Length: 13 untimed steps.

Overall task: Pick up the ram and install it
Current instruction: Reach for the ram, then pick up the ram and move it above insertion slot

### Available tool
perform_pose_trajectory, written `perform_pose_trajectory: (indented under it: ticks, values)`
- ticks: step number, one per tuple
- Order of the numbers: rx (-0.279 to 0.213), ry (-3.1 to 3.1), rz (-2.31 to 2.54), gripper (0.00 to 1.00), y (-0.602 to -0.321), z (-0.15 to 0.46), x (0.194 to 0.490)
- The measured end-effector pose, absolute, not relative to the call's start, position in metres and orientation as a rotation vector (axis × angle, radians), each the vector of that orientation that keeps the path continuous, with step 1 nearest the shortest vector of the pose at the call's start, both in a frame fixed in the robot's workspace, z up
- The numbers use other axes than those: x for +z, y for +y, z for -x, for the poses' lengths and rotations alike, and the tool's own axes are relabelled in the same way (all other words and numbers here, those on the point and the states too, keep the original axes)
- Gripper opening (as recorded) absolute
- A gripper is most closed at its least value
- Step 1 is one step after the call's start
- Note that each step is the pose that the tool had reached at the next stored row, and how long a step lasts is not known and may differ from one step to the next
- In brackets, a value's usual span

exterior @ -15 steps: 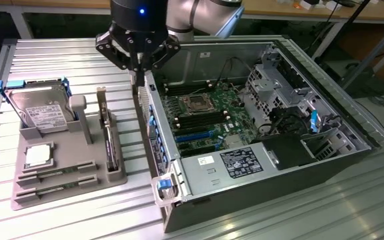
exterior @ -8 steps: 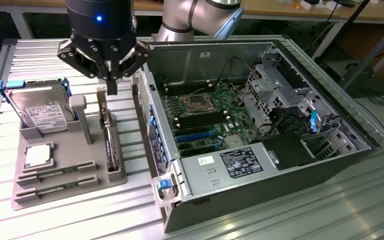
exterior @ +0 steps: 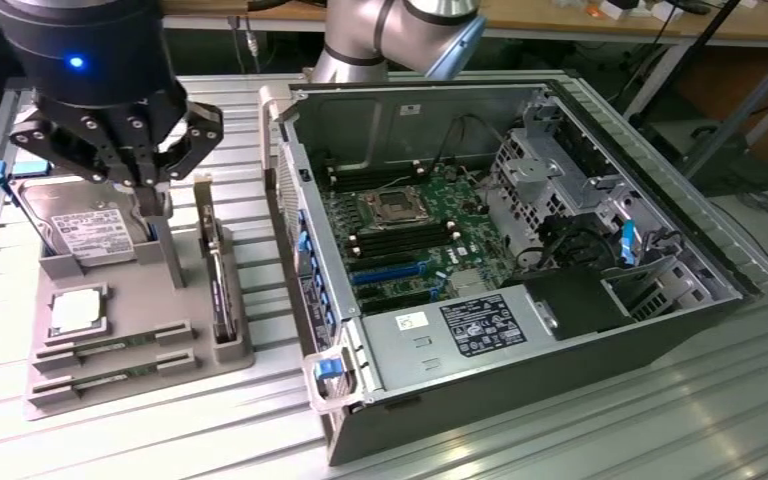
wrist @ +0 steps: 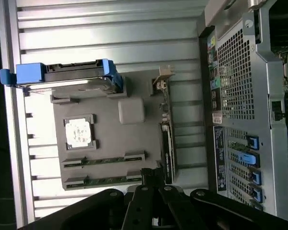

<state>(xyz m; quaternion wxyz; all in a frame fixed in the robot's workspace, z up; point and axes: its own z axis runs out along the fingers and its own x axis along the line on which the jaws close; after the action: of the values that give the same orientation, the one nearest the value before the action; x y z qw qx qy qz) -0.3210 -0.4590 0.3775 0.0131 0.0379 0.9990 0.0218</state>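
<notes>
Above the grey tray (exterior: pixel 144 312), the end effector (exterior: pixel 148 190) (closed tight), both ram sticks (exterior: pixel 115 346) in their slots.

The arm (exterior: pixel 357 40) was silver tubing with a blue-grey joint cap (exterior: pixel 458 45). Above the black gripper (exterior: pixel 151 200), a black round housing (exterior: pixel 84 45) carried one blue light (exterior: pixel 76 62).

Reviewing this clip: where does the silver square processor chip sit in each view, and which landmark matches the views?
Exterior view: the processor chip lies on the grey tray at the exterior view's left, between the hard drive and the ram sticks.
Wrist view: the processor chip lies on the grey tray, between the hard drive and the ram sticks.
Shared landmark: the hard drive with its blue bracket.
</notes>
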Motion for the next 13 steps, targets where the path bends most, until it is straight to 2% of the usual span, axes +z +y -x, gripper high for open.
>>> perform_pose_trajectory:
  ticks: [6, 13]
  values:
    - [0.068, 3.112, -0.118, 0.11, -0.472, 0.368, 0.374]
    - [0.068, 3.112, -0.118, 0.11, -0.474, 0.371, 0.374]
